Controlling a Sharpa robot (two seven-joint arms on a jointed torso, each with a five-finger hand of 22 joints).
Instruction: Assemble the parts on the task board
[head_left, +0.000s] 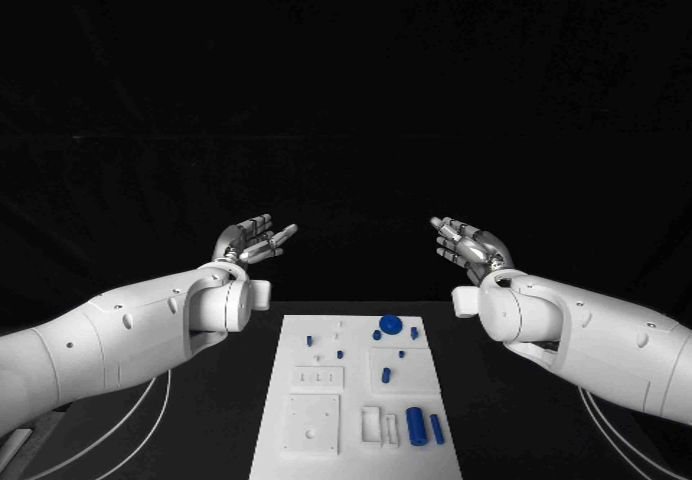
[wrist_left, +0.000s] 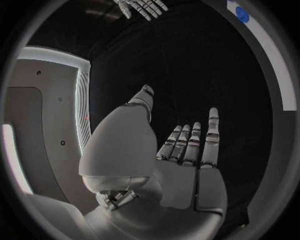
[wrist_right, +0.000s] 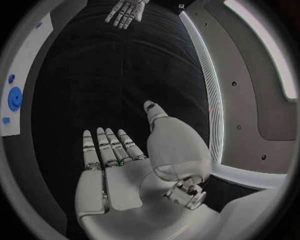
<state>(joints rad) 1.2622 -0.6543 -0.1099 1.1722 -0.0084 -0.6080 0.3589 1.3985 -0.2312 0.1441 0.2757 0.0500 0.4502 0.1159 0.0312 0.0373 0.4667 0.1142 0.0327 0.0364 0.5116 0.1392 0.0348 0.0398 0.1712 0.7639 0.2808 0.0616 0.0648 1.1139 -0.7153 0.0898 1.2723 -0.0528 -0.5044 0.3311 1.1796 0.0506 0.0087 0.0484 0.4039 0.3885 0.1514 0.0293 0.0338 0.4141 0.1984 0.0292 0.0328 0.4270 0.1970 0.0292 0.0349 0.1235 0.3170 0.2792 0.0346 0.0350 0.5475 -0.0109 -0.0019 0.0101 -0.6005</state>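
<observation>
Here the left hand is raised above the far part of the black table, left of the task board, its palm turned inward and its fingers spread loosely with nothing in them. The left wrist view shows the same hand with its fingers stretched out and apart against the dark background, grasping nothing.

Between the arms, the white task board lies flat in the middle of the table, well below and nearer than both hands. On it, near its far end, sits a round blue part, with several small blue pegs scattered just around it. Nearer the front edge a blue cylinder lies on its side, and a thinner blue rod lies just beside it on the right. White blocks rest to the left of the cylinder.

On the right, the right hand is raised to much the same height as the left one, its palm facing inward and its fingers spread, holding nothing. The right wrist view shows that hand with fingers extended side by side and empty. Both hands are well apart from the board and from each other.
</observation>
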